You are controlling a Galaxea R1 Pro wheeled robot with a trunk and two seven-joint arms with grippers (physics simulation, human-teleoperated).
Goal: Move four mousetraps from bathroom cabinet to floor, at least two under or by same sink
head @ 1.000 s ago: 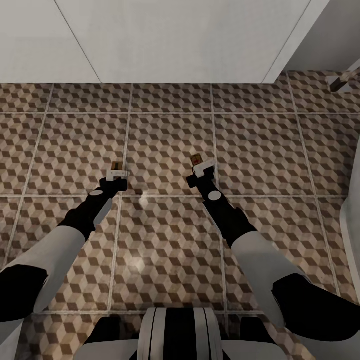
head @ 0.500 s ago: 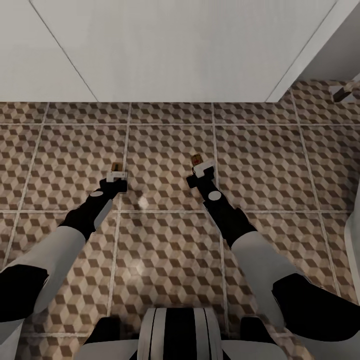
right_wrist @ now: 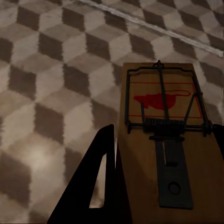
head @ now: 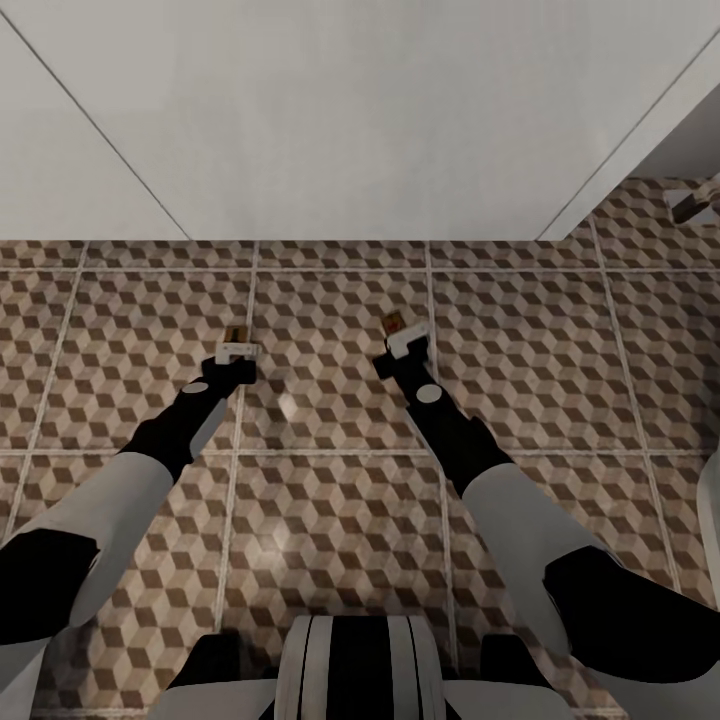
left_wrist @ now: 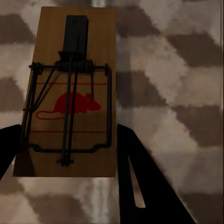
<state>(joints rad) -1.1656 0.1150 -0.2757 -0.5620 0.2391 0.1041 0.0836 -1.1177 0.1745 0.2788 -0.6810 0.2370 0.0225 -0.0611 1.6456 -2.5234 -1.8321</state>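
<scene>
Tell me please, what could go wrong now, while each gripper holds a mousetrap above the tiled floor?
1. The left gripper grips its mousetrap only near one end, so it could tilt or slip out.
2. The right gripper also grips its mousetrap by one end; released above the bathroom floor, it might bounce or flip.
3. Both traps look set, so a hard landing might snap them.

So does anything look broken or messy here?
Nothing looks broken or spilled. The left gripper and the right gripper each hold a mousetrap above the bathroom floor, and both traps look whole, with their wires in place.
</scene>
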